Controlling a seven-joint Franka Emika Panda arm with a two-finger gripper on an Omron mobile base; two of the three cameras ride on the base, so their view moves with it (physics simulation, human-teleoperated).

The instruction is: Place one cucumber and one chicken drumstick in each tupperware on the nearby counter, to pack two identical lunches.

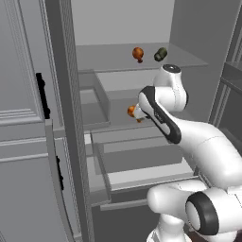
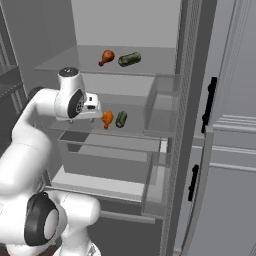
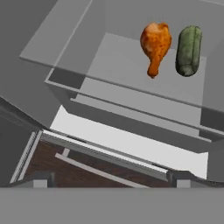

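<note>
Grey shelving of an open fridge is seen from both base cameras, with the door swung wide at 3 o'clock in the right base view and at 9 o'clock in the left base view. On the upper shelf a chicken drumstick and a dark green cucumber are lying just beside each other, the cucumber at 3 o'clock of the drumstick. On the middle shelf a second drumstick and a second cucumber are set side by side, apart by a small gap. In the left base view the second drumstick is half covered by the gripper, and its cucumber partner is hidden behind it. The gripper is held at 9 o'clock of the lower pair, close to the drumstick; whether contact is made cannot be told at this size. In the hand view the fingertips are seen as two grey stubs at the far bottom corners, cut off by the frame edge, so the claw is spread wide with nothing between. From the hand camera the lower pair is seen at 1 o'clock, the drumstick's thin end pointing to 6 o'clock. Below the shelf a drawer is visible; its contents cannot be made out.
</note>
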